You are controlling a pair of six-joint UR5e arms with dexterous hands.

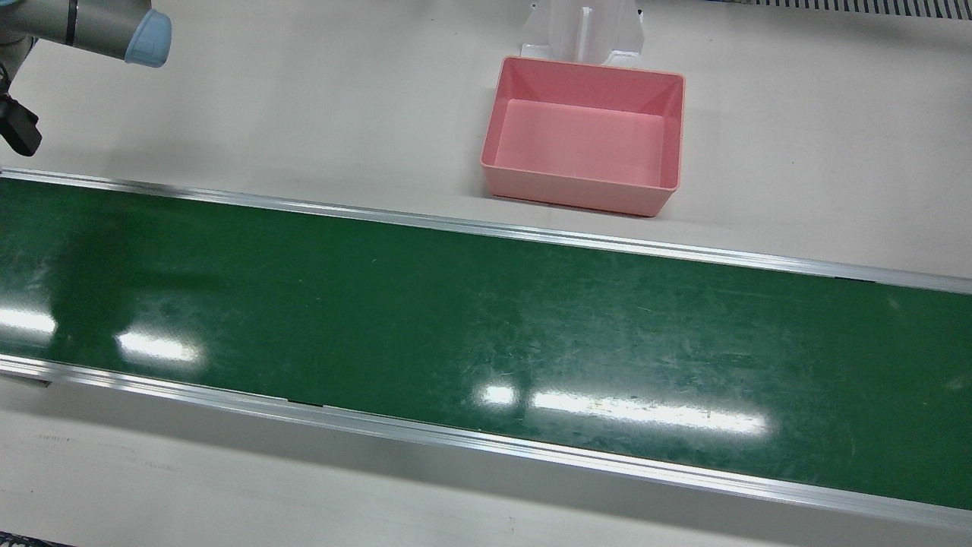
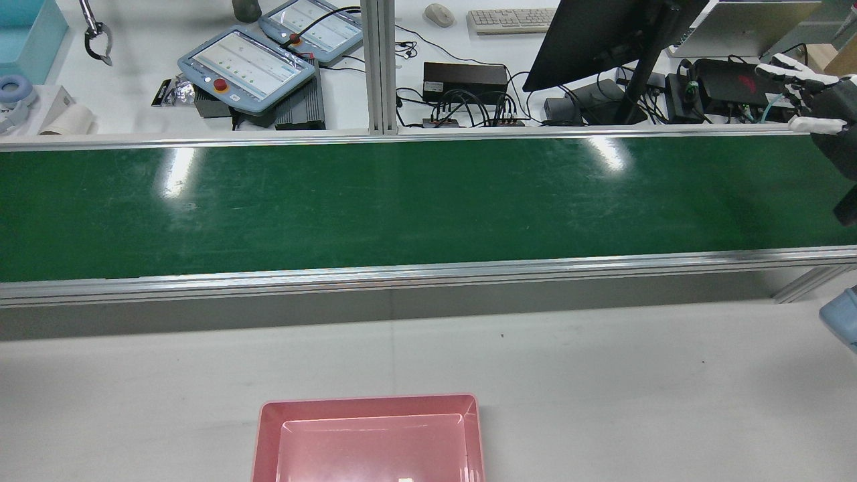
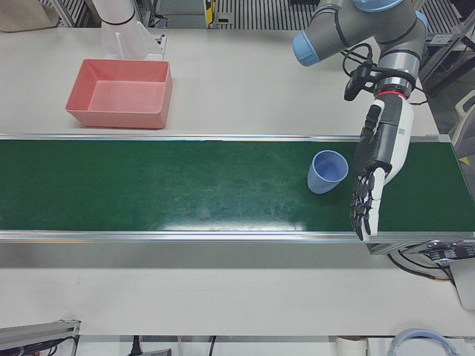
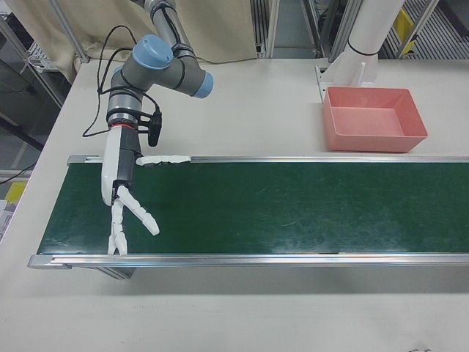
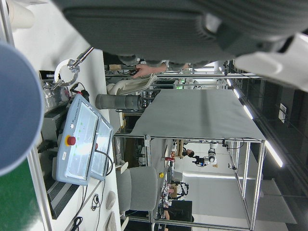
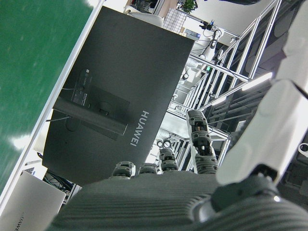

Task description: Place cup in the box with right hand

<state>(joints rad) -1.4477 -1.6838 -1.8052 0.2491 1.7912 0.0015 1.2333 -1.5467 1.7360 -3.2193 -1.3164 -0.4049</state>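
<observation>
1. Nearest the operators' side, we see the green conveyor belt [image 3: 185, 189] running the length of the white table [image 3: 245, 74], bright lamp reflections along its scuffed surface.
2. On the belt, at the robot's left end, stands the blue cup [image 3: 327, 171], upright with its mouth open to the camera (in the left-front view only; in the left hand view it is a blurred blue edge [image 5: 17, 106]).
3. Just beside the cup, apart from it, hangs the left robot hand [image 3: 375, 174], dark palm and white back, fingers stretched out, holding nothing.
4. At the opposite end of the belt, the right robot hand [image 4: 124, 202] hovers over the green surface with fingers splayed wide and empty, well apart from the cup.
5. Farther back, on the bare table beyond the belt's aluminium rail, sits the pink box [image 1: 585, 135], empty, just before a white pedestal [image 1: 583, 30].
6. From the rear view, the box [image 2: 369, 438] lies near the bottom edge, and the right robot hand [image 2: 820, 100] shows at the right edge.
7. Beyond the belt in that view are teach pendants [image 2: 248, 65] and a black monitor [image 2: 606, 37].
</observation>
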